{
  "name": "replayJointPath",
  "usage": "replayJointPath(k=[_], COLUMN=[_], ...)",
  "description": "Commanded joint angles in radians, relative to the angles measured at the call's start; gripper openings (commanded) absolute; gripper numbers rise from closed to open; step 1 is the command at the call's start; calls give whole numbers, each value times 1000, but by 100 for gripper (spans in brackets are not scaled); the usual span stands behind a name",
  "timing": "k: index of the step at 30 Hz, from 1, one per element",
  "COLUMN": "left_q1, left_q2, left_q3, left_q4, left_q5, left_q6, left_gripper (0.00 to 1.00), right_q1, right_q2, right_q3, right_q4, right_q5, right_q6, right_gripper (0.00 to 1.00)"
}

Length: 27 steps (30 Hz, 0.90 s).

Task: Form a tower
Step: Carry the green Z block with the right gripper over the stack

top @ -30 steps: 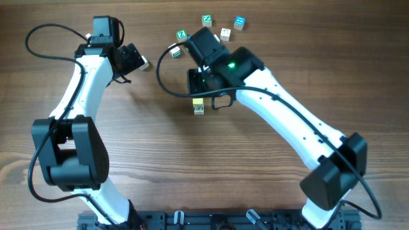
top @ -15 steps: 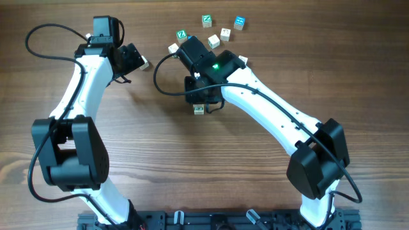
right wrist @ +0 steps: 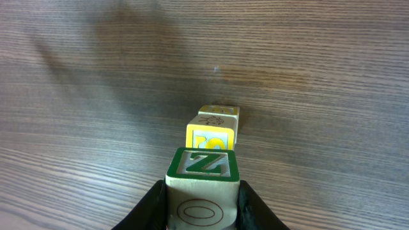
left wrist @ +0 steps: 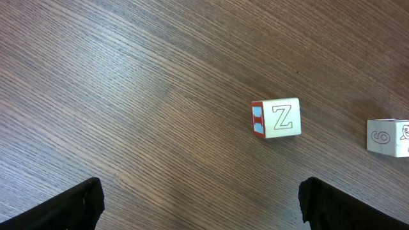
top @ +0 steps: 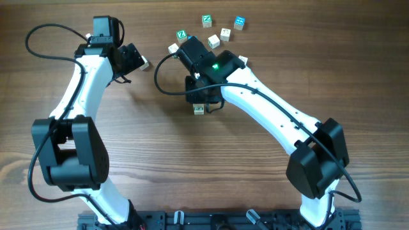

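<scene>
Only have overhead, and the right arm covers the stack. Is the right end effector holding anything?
Observer: Yes. In the right wrist view, the right end effector is shut on a green Z cube.
Operator: Where is it relative to the tower?
Observer: Lined up with the yellow tower, which shows just beyond it. I can't judge contact.
Operator: Left side?
Observer: The left end effector is open and holds nothing. A loose Z cube with a red-and-blue side lies ahead of it, untouched.

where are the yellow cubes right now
In the right wrist view, the yellow cubes stand mid-frame, just beyond the green Z cube held in the right gripper.
</scene>
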Motion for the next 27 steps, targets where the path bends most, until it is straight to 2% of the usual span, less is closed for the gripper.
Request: replayJointPath(k=[1, 27], left_q1=[0, 0], left_q2=[12, 12], left_q3=[-6, -6], left_q4=[0, 0], left_q5=[-6, -6], left_q6=[5, 5], left_gripper=[100, 100], right_q1=[6, 6], right_q2=[32, 39], right_q3=[-8, -8], right_q4=[16, 23], right_q5=[28, 28], right_q6=[18, -8], right_gripper=[20, 20])
